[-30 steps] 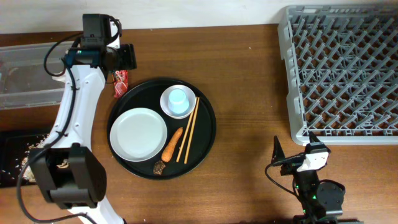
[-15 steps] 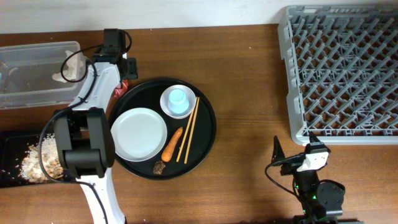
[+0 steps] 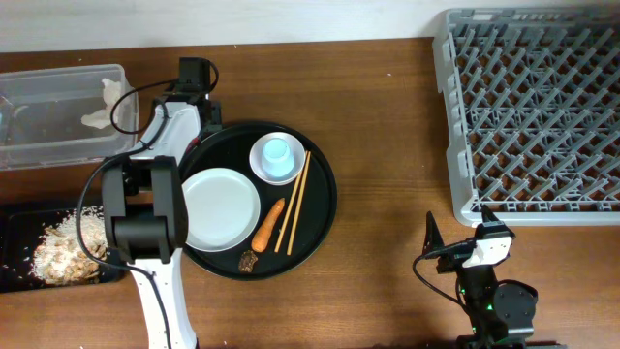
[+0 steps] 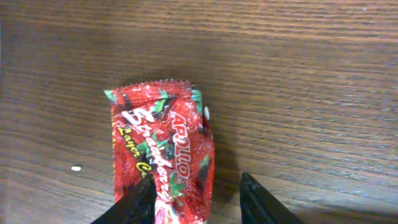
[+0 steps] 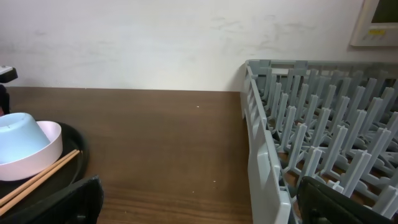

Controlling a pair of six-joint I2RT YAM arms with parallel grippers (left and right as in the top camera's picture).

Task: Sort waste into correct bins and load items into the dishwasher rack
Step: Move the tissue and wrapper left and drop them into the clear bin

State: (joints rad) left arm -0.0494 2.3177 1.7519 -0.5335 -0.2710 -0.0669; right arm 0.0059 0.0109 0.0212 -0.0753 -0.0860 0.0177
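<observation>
Bright, even light is recorded across the overhead view. Only short, soft shadows are thrown on the counter (image 3: 387,116) along the edge of the dishwasher rack (image 3: 528,107). In the left wrist view the red wrapper (image 4: 163,149) is rendered sharp, with small glints on its foil and a dark shadow along its right side. The left pincer (image 4: 196,190) is seen soft-edged. In the right wrist view the right pincer (image 5: 199,199) fingers (image 5: 62,202) are blurred dark masses, and the wall (image 5: 155,43) is brightly washed.
</observation>
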